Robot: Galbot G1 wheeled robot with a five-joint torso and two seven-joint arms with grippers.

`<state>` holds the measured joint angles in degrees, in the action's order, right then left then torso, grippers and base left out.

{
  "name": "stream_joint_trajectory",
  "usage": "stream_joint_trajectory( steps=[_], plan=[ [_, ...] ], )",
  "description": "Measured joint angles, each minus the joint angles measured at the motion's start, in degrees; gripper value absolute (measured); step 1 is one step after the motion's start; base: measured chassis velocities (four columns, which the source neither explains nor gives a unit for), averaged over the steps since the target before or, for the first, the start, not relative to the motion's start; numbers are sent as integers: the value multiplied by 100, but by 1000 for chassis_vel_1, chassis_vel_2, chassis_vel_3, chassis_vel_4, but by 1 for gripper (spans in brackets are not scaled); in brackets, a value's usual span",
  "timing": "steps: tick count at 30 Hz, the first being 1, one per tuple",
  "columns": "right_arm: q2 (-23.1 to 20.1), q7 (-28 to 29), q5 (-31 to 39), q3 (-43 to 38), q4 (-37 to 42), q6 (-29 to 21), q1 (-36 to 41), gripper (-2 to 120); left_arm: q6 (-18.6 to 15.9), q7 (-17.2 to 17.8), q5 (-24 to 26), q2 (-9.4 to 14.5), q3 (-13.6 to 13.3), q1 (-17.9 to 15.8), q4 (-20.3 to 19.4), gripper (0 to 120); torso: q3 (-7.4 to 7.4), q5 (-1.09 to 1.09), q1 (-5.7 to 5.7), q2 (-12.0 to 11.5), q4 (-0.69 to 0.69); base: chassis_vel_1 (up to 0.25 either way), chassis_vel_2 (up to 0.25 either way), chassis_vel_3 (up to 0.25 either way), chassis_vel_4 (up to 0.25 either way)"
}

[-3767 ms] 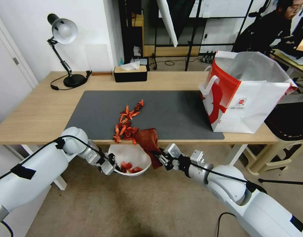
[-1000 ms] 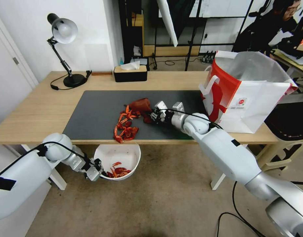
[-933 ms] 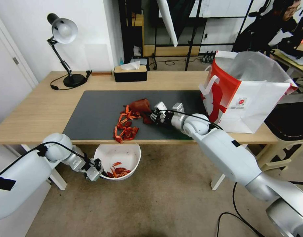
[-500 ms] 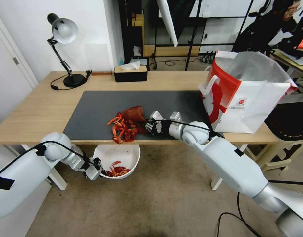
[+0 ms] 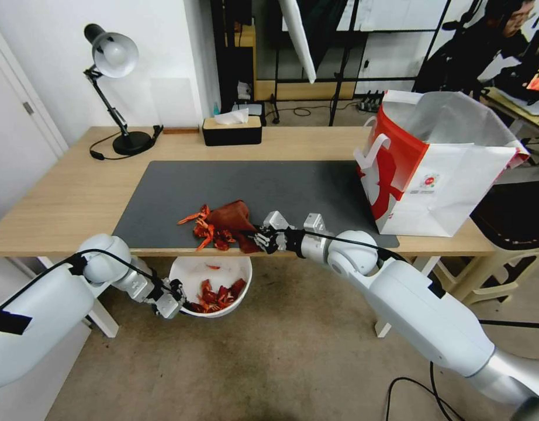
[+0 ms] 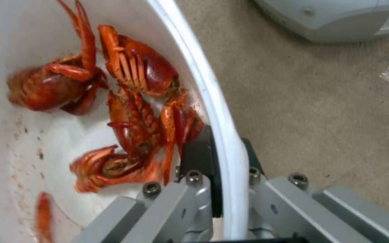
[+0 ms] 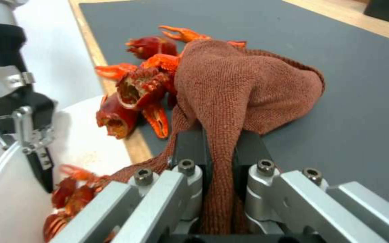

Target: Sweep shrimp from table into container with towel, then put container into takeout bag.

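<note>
The right hand (image 5: pixel 259 238) is clenched on the towel (image 5: pixel 233 215) at the worktop's (image 5: pixel 71 193) near edge, against a few shrimp (image 5: pixel 204 225). Below that edge, the left hand (image 5: pixel 175 302) grips the bowl's (image 5: pixel 241 270) rim, with more shrimp inside. The bag (image 5: pixel 451 175) stands to the right.

Left end effector (image 5: pixel 177 303) clamped low; right end effector (image 5: pixel 259 238) clamped, seemingly level.
</note>
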<state>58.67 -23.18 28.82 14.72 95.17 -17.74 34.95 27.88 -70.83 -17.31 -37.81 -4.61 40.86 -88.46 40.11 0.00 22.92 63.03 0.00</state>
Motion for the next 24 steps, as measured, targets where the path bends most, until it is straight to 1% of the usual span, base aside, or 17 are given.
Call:
stream_joint_trajectory(
  steps=[12,17,19,24],
  plan=[
    [-252,-30,-32,-130,598,-6,397,5,-11,2,37,56,25,25,-7,0,0,0,0,0,0,0,0,0,0],
    [-382,-54,-42,-249,878,-7,649,5,-13,5,45,72,44,34,-8,0,0,0,0,0,0,0,0,0,0],
    [-460,-112,-77,-339,1077,-7,875,5,-15,9,45,60,50,57,-4,0,0,0,0,0,0,0,0,0,0],
    [-534,-186,-133,-440,1256,-5,1136,5,-15,14,45,40,63,83,1,0,0,0,0,0,0,0,0,0,0]
  ],
)
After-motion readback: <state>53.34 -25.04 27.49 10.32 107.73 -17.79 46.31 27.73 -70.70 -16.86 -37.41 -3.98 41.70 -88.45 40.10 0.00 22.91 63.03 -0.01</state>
